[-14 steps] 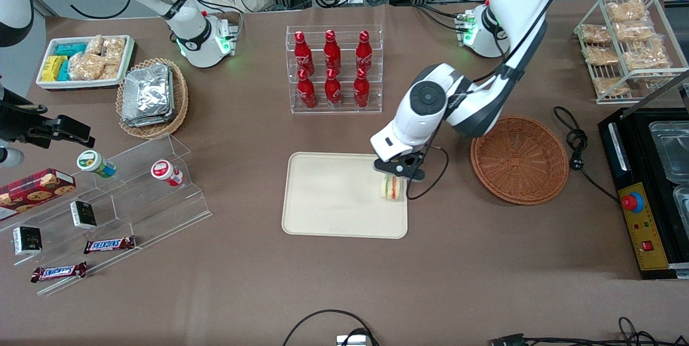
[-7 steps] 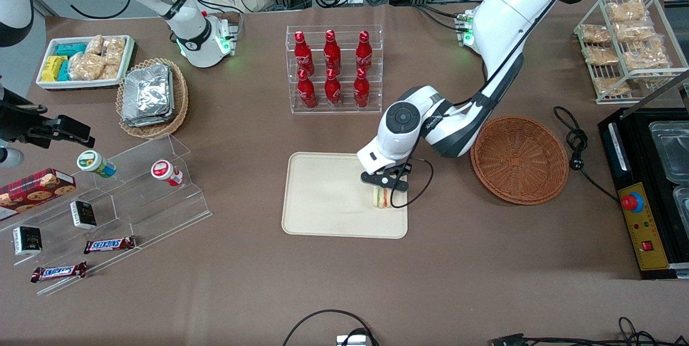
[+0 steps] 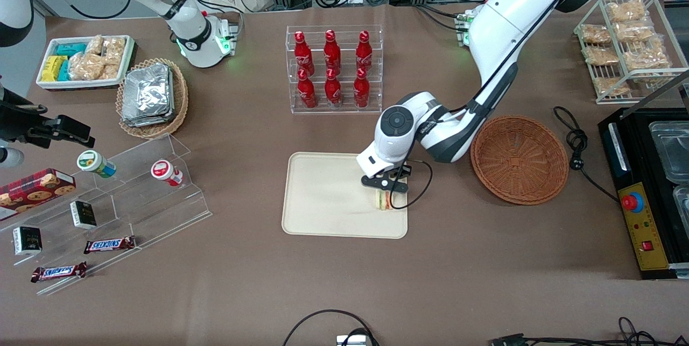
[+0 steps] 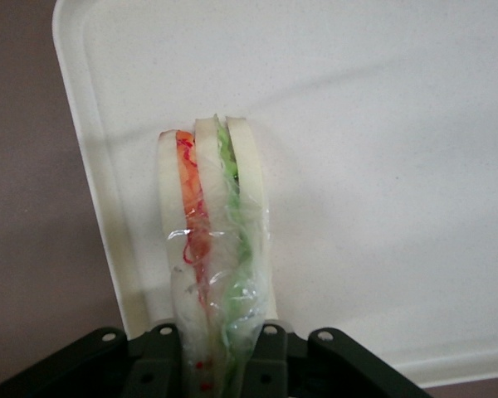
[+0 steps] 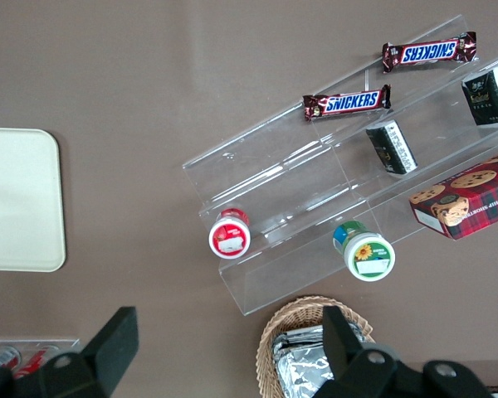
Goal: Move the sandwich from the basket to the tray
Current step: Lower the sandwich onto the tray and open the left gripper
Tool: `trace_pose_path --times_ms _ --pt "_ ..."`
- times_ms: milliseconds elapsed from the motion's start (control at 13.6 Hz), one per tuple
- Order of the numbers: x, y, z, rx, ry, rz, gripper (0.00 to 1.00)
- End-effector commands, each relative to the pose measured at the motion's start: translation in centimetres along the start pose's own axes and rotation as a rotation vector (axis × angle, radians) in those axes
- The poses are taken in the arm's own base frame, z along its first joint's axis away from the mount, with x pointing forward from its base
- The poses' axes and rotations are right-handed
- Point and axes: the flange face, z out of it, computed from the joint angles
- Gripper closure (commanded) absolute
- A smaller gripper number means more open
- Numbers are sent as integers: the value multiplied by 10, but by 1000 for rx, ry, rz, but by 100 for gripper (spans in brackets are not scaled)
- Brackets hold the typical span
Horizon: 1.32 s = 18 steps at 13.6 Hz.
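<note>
On the brown bench [image 3: 344, 281], the cream tray [image 3: 323, 200] lies nearer the front camera than the rack of red bottles [image 3: 334, 69]. Low over the tray's edge toward the working arm's end, the end effector [image 3: 385, 191] is clamped on the sandwich [image 3: 383, 202], its fingers [image 4: 270, 356] pressing the wrapped wedge from both sides. The sandwich stands on edge, its tip at the tray surface, just inside the rim. Beside the tray, toward the working arm's end, sits the reddish-brown basket [image 3: 519, 159], apart from it.
</note>
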Motion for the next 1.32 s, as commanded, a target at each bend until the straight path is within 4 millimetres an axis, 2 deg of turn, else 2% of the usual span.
trace_pose_path --times_ms 0,73,147,220,513,733,953,1027,1247 --pt "9 5 7 12 26 -32 71" --pt "12 5 7 9 28 -46 47" --pt "12 9 7 7 31 -57 8" --pt "13 9 5 5 33 -62 0" --pt "21 6 -12 16 46 -75 0" --pt "44 -5 -48 77 18 -141 0" --pt "65 -19 -97 89 7 -250 0" --pt "70 -26 -112 86 10 -272 0" --pt "80 -66 -149 97 20 -333 0"
